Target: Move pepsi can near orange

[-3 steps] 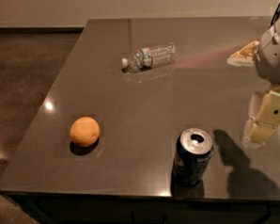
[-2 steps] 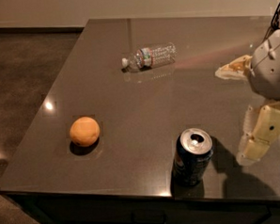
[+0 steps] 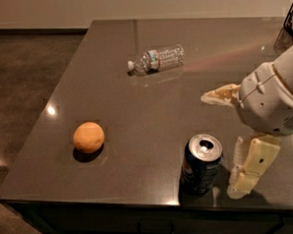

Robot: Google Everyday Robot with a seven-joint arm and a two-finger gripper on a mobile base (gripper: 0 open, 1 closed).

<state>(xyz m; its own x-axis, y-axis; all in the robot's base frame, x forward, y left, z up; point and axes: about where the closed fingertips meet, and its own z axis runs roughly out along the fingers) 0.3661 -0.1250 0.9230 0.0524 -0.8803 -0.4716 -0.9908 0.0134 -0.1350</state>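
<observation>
Camera view, looking down across a dark, glossy table (image 3: pixel 135 90) from its near edge. Pepsi can (image 3: pixel 201 166) stands upright close to the near edge, right of centre, with its silver top and opening facing up and its blue side with the logo toward the camera. Orange (image 3: pixel 88 137) rests on the table to the left of the can, well apart from it, with bare tabletop between the two. Clear water bottle (image 3: pixel 158 59) lies on its side farther back, cap end pointing left, apart from both the can and the orange. Gripper (image 3: pixel 219 145) comes in from the right, below a bulky white wrist housing (image 3: pixel 273 100). Its two cream fingers are spread wide, so the claw is open and holds nothing. Far finger (image 3: pixel 220 95) points left, above and behind the can. Near finger (image 3: pixel 250 165) hangs low over the table just right of the can; whether it touches the can I cannot tell. The can sits at the left side of the gap between the fingers. Brown floor (image 3: pixel 26 71) shows beyond the table's left edge.
</observation>
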